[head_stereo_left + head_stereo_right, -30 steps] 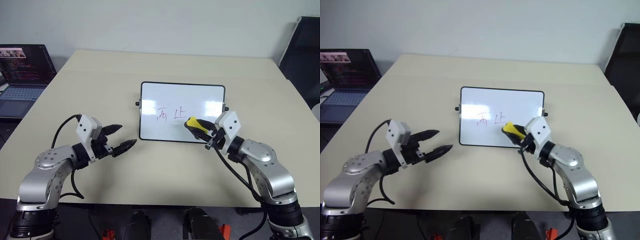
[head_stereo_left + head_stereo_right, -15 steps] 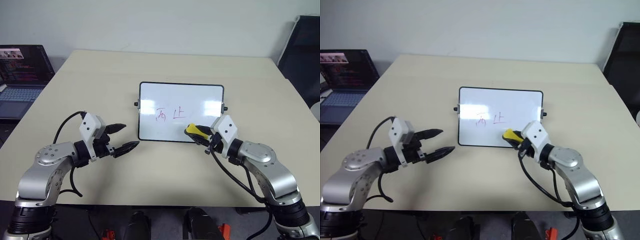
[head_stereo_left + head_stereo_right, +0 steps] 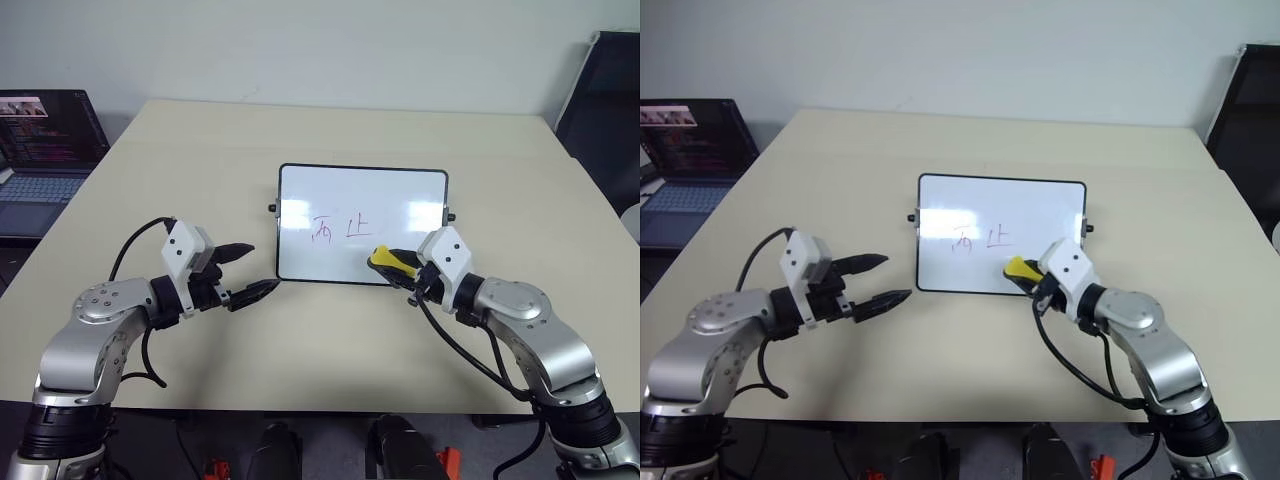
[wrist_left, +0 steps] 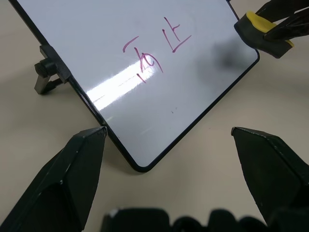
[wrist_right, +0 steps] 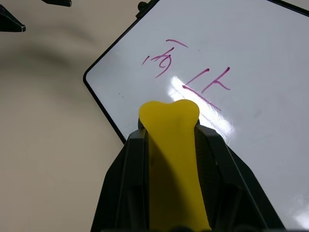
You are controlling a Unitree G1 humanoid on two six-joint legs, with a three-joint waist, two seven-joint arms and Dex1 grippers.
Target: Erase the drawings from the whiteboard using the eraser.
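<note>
Your right gripper is squeezed tight on the eraser, and the yellow block sticks out past the black fingers with its long side running along them, pointing up and to the left over the near right part of the whiteboard. You cannot tell if the eraser touches the board. Your left gripper holds nothing, with its two black fingers spread wide, just by the board's near left corner. The board stands propped up at a tilt on the tan table, its long side going left to right. Two reddish drawings sit side by side in the middle of the board, just left of the eraser. Farther back on the left, a laptop sits with its screen lit, cut off by the picture's edge. A dark thing at the far right is also cut off, so you cannot tell what it is.
</note>
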